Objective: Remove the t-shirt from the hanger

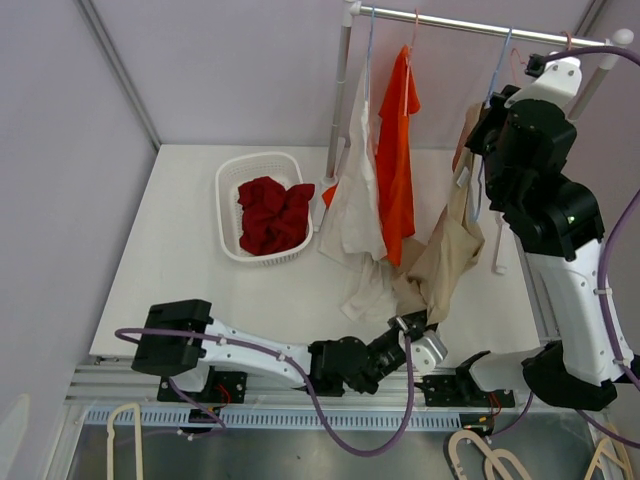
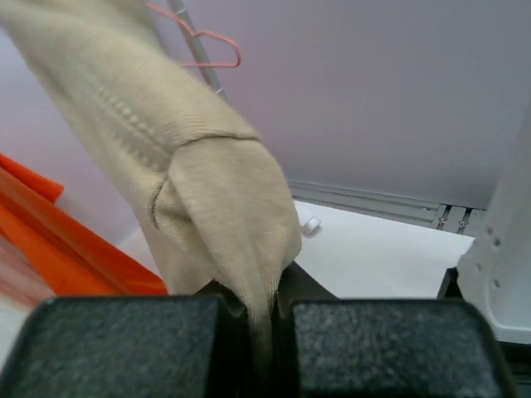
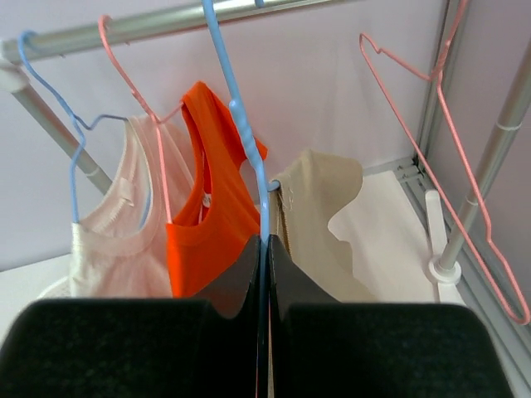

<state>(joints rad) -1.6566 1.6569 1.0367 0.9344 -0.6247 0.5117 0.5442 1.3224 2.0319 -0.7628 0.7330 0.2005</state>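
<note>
Pale-walled booth, white tabletop (image 1: pixel 180 250). Rail (image 1: pixel 450 22), upper right of the overhead frame, carrying a cream garment (image 1: pixel 355 200), an orange garment (image 1: pixel 395 170) and the beige t-shirt (image 1: pixel 450 250); the t-shirt hangs right of centre on a blue hanger (image 3: pixel 241 124).
Left pincer (image 2: pixel 264 323), lower centre: clenched on a fold of the t-shirt.
Right pincer (image 3: pixel 264 282), upper right: clamped on the blue hanger's wire.
Basket (image 1: pixel 228 190), left of centre, holding red cloth (image 1: pixel 272 215).

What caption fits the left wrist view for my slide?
Left gripper shut on the beige shirt, orange shirt beside it, pink hanger above.
</note>
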